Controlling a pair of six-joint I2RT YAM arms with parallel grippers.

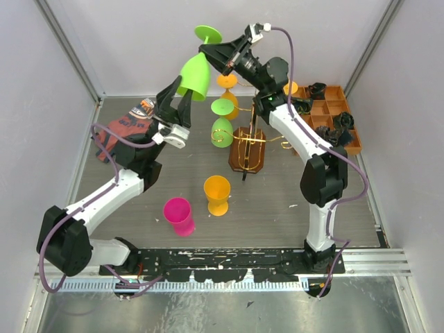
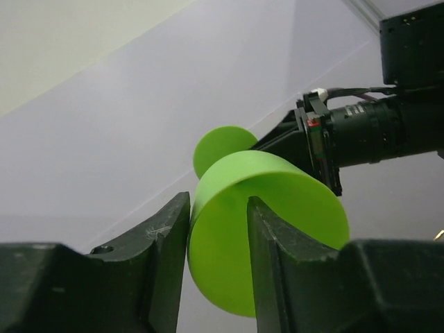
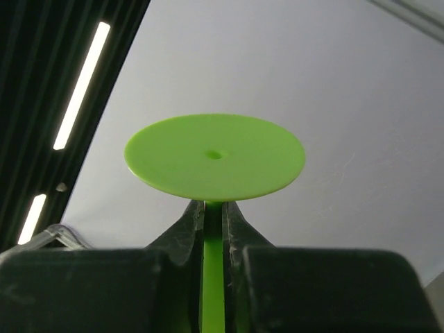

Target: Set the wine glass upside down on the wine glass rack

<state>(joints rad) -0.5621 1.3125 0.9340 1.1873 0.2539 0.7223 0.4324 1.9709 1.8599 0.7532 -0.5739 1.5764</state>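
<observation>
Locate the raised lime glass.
Top view, upper centre, up-left of the rack: the glass hangs upside down, stem in the right gripper, left gripper at its bowl.

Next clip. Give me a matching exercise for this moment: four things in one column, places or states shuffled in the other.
1 lime wine glass
2 pink cup
3 wine glass rack
4 right gripper

A shut on a lime stem
B on the table, left of the upright orange glass
C in the air, foot up
D carries a hanging green glass

Pairs: 1-C, 2-B, 3-D, 4-A
</observation>
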